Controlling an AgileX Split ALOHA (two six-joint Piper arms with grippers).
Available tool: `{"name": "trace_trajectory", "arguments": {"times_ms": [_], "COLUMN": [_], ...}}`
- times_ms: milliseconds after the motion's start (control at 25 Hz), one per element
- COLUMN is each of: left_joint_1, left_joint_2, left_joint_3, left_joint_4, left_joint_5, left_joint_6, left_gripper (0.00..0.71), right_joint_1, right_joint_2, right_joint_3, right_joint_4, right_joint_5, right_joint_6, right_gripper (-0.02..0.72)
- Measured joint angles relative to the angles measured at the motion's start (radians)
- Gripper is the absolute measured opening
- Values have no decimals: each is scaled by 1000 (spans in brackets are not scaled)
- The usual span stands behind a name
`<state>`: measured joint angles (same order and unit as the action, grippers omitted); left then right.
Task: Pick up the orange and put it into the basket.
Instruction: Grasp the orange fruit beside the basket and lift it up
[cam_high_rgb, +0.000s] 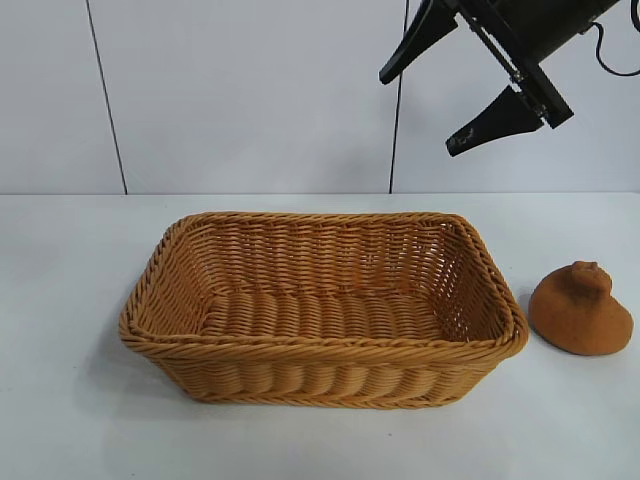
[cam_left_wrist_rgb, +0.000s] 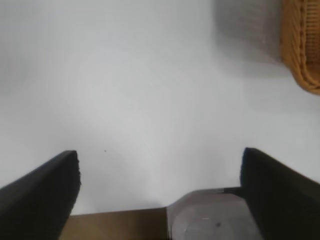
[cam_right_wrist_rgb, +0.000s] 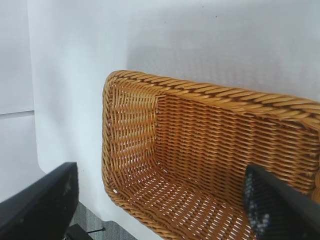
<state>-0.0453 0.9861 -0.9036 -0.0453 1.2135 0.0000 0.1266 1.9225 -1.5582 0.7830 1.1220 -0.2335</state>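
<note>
A woven wicker basket (cam_high_rgb: 322, 305) stands empty on the white table (cam_high_rgb: 70, 400), its long side to the outside camera, while the orange (cam_high_rgb: 581, 310) sits on the tabletop just beside the basket's right-hand end, apart from the rim and untouched. The right gripper (cam_high_rgb: 462, 98) hangs high above the basket's far right corner, pointing down at a slant, its black fingers spread wide with nothing between them; its wrist camera looks straight into the bare basket floor. The left gripper (cam_left_wrist_rgb: 160, 170), out of the outside camera's sight, is likewise wide open and holds nothing, poised over bare table beside the basket, a corner of wicker showing at the edge of its own view. By the look of things the pickup has not yet begun and the work stands at the approach. The next move would seem to fall to the right arm, the nearer one: swing outward past the basket's right end, descend over the fruit's knobbly top and close round its body before lifting it across the rim.
</note>
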Motion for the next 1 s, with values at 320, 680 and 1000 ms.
{"name": "trace_trajectory", "arguments": {"times_ms": [320, 680, 1000], "left_joint_1": [0, 0, 0], "left_joint_2": [-388, -666, -975], "left_joint_3": [346, 397, 401], "left_joint_4": [-15, -14, -9], "left_joint_5": [-143, -149, -150], "left_joint_6": [0, 0, 0], "left_gripper": [618, 618, 616], "right_joint_1": [0, 0, 0], "right_joint_2": [0, -43, -138], "right_joint_3": [0, 0, 0], "right_joint_4": [0, -46, -397], "right_joint_5": [3, 19, 22], "right_joint_6": [0, -4, 116], "right_gripper": [611, 611, 611]}}
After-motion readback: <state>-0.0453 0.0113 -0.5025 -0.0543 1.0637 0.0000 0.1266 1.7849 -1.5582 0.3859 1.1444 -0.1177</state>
